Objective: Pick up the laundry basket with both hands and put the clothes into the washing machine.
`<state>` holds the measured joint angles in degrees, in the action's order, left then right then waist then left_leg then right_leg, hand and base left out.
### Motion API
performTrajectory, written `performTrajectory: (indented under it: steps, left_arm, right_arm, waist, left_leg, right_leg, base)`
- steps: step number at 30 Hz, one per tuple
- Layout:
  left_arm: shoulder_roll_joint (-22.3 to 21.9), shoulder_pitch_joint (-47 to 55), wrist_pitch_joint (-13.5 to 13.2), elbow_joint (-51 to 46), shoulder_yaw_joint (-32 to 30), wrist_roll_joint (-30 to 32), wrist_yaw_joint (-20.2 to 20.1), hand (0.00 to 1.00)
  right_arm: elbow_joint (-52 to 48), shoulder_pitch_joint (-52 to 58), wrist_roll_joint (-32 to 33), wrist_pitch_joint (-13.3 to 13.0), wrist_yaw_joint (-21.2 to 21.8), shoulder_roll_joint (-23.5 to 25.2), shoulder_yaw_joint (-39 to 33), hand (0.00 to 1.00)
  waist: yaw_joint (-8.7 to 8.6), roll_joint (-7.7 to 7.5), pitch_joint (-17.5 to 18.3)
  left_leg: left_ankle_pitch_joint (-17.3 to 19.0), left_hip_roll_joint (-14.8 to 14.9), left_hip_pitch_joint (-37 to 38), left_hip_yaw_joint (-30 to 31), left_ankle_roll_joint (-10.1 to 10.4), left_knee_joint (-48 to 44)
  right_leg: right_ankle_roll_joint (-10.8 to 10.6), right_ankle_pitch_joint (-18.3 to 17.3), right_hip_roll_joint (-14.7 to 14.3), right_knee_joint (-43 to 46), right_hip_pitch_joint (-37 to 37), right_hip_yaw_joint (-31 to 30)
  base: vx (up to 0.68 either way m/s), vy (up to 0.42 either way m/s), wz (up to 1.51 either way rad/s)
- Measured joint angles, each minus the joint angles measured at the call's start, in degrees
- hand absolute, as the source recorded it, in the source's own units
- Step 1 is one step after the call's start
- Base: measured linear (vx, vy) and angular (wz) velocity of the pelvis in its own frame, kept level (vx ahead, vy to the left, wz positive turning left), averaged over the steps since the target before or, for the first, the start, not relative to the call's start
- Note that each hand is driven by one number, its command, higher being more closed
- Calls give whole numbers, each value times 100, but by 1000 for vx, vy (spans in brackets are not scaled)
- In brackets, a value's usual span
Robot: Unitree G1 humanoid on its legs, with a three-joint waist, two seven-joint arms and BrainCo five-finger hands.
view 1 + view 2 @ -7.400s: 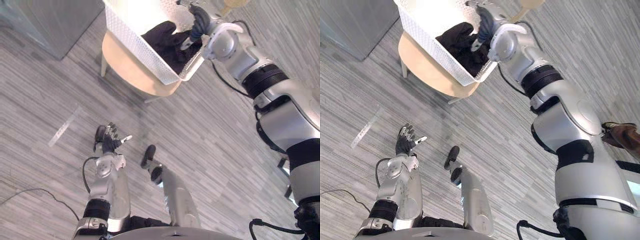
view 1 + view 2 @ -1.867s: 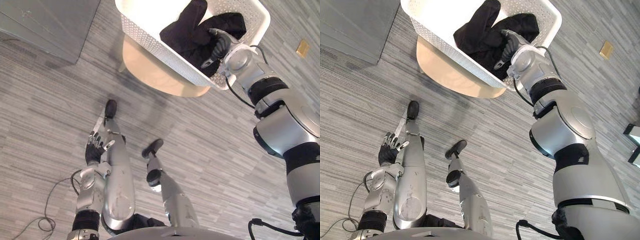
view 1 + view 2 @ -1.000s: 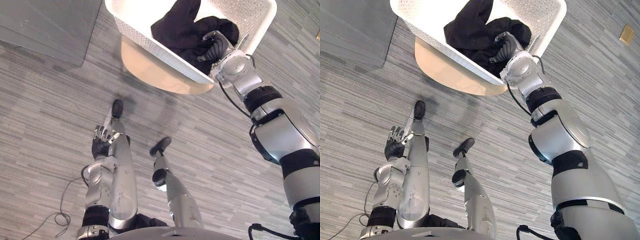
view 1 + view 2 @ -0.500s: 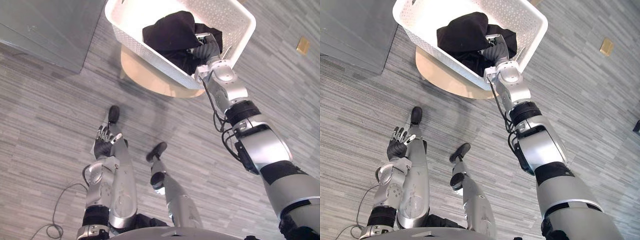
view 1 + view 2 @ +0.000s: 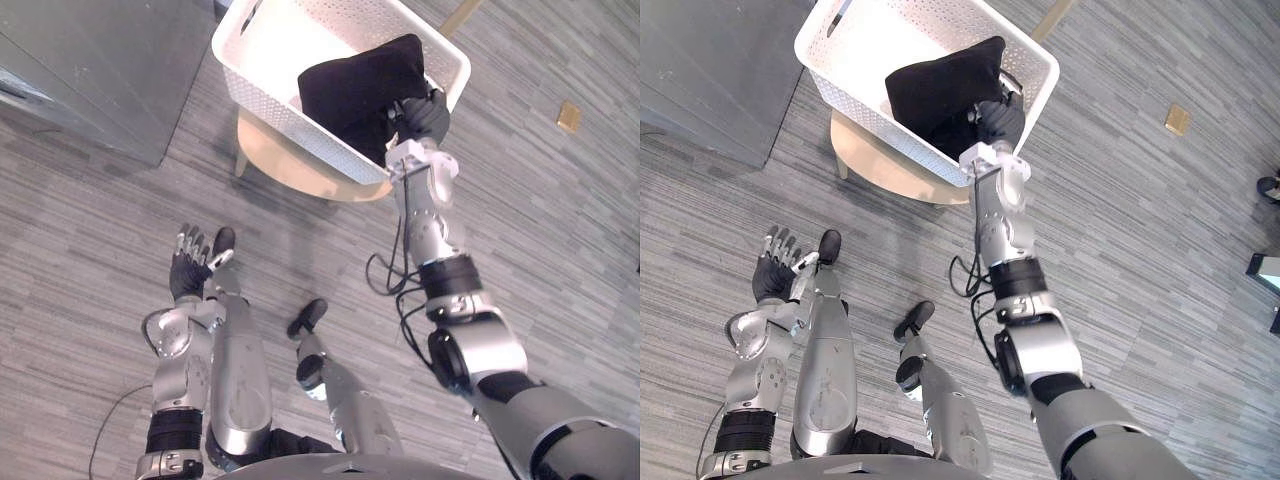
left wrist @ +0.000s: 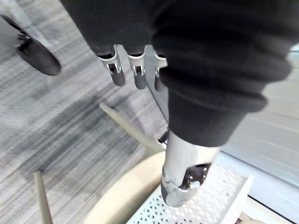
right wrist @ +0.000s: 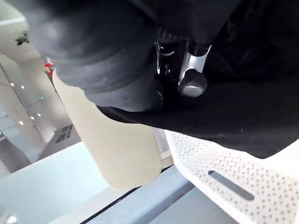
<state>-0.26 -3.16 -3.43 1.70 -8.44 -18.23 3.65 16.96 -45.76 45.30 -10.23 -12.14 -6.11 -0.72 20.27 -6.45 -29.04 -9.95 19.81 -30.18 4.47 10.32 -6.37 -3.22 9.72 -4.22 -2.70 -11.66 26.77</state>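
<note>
Black clothes (image 5: 360, 85) lie as one bunched slab in the white laundry basket (image 5: 290, 115), touching the right hand (image 5: 425, 115) and spreading away past it. A moment back that cloth was a rounder heap. The whole view has swung too, so treat part of that as camera shift.

The right hand has stayed inside the basket's near corner, down on the cloth. The arm now reaches in straighter than it did. You can tell from the right wrist view that the hand has partly closed against the cloth, though black meets black there.

The basket hasn't left the pale round stool (image 5: 290, 170). It sits flat and neither handle is held.

The left hand (image 5: 188, 270) is low, well apart from the basket, palm down with its fingers (image 6: 116, 74) spread and holding nothing. It has lifted slightly but hasn't gone toward the rim.

For the task, the two-handed lift isn't set up. This looks more like a one-handed go at the clothes, with nothing out of the basket yet.

A grey cabinet (image 5: 90, 70) stands beyond the left hand across the striped floor (image 5: 90, 230). You can't tell whether it's the washer.
</note>
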Motion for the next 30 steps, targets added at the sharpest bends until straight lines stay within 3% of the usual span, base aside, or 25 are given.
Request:
performTrajectory:
  steps: [2, 3, 7, 10, 14, 19, 23, 25, 30]
  left_arm:
    - [31, 3, -1, -351, 26, 185, 73, 0]
    - [76, -8, -7, -711, 20, 420, 187, 0]
    - [148, -184, -18, -1269, 60, 976, 468, 0]
    - [363, -511, -45, -1720, 518, 1296, 609, 0]
    - [768, -1272, -176, -1806, 886, 1297, 649, 0]
    - [1307, -2517, -359, -1227, 1168, 1525, 885, 0]
    - [1989, -3287, -401, -210, 1687, 1728, 995, 0]
    - [2436, -3648, -379, 459, 2060, 1736, 988, 0]
    - [2648, -4005, -204, 1344, 2204, 1739, 997, 0]
  right_arm:
    - [-436, 241, 55, -49, -45, 258, 17, 100]
    - [-813, 448, 218, -105, -56, 573, 104, 100]
    - [-1169, 668, 492, -119, -55, 1214, 409, 100]
    - [-1476, 615, 634, -188, -50, 1246, 599, 100]
    - [-1607, 466, 732, -259, -38, 1259, 932, 100]
    - [-1607, 424, 846, -355, -31, 1261, 1244, 100]
    - [-1606, 307, 862, -365, -35, 1261, 1409, 100]
    - [-1607, 157, 911, -385, -35, 1260, 1502, 100]
    - [-1810, 142, 1167, -391, -59, 1262, 1657, 100]
  waist:
    - [-11, -6, -3]
    - [-47, -18, -9]
    - [-150, -29, -15]
    - [-144, -47, -21]
    - [-147, -105, -49]
    - [-202, -132, -63]
    - [-277, -154, -73]
    - [-355, -251, -118]
    - [-454, -256, -114]
  left_leg:
    - [-4, -62, 5, 18, 7, 13]
    - [-43, -157, 19, 39, 60, 59]
    - [-176, -192, 207, 186, 103, 323]
    - [-464, -236, 338, 196, 108, 676]
    - [-571, -301, 475, 177, 104, 769]
    - [-562, -333, 689, 135, 110, 770]
    - [-563, -320, 733, 67, 109, 770]
    - [-563, -309, 740, 38, 108, 769]
    - [-563, -313, 725, 15, 104, 763]
  right_leg:
    - [-13, -140, 40, 1, 10, -35]
    - [26, -409, 104, -16, 46, -76]
    - [-14, -490, 74, -61, 161, 5]
    - [-29, -480, 101, -67, 177, 77]
    - [8, -410, 178, -23, 226, 74]
    - [9, -421, 215, -10, 401, 47]
    - [46, -463, 232, 43, 385, 12]
    - [53, -497, 248, 124, 343, -16]
    - [36, -529, 288, 233, 284, -2]
  base:
    - [-6, 48, 12]
    - [-4, 27, 12]
    - [-13, 31, 12]
    - [12, 79, 17]
    - [27, 78, 1]
    - [13, 35, -1]
    - [-16, 35, -7]
    - [-15, 36, -5]
    - [1, 1, -1]
